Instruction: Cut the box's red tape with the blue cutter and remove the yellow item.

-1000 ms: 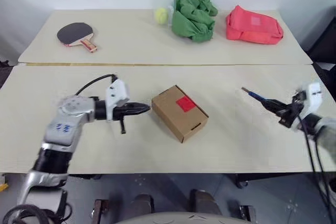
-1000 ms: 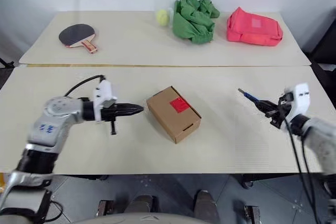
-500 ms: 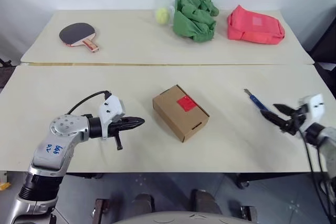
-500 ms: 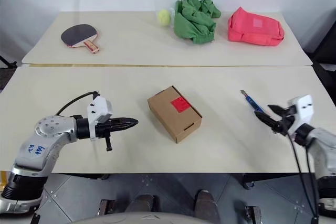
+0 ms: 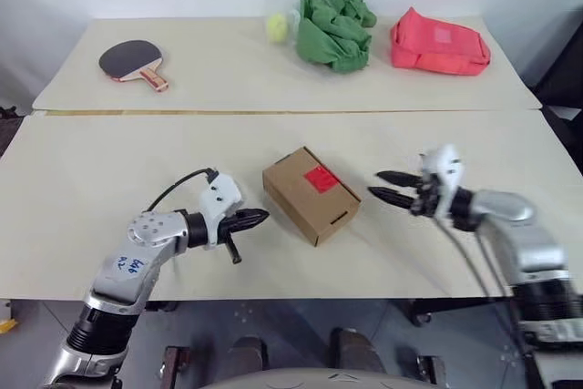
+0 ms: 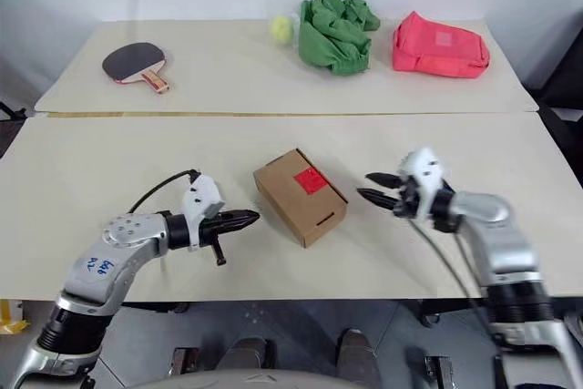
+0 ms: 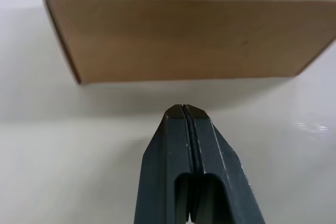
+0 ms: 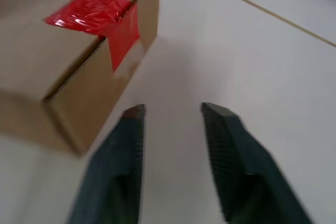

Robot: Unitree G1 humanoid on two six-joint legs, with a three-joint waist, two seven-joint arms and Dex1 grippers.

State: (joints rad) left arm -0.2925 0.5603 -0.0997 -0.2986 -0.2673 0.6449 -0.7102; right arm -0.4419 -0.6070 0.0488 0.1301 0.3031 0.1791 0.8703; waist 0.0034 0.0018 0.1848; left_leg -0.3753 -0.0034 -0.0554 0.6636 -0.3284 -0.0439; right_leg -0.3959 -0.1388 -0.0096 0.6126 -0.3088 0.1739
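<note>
The brown cardboard box lies closed in the middle of the near table, with the red tape across its top edge and down one side. My left gripper is shut and empty, pointing at the box's left side a short gap away; in the left wrist view its tip faces the plain box wall. My right gripper is open and empty just right of the box, its fingers aimed at the taped end. The blue cutter is hidden, and the yellow item shows at the bottom-left edge of the view.
On the far table lie a red-handled black paddle, a tennis ball, a crumpled green cloth and a pink-red pouch. A seam separates the two tables.
My right gripper let go of the blue cutter, which lay on the table half a second ago, then swung left to the box. My left gripper sank a little and edged toward the box.
</note>
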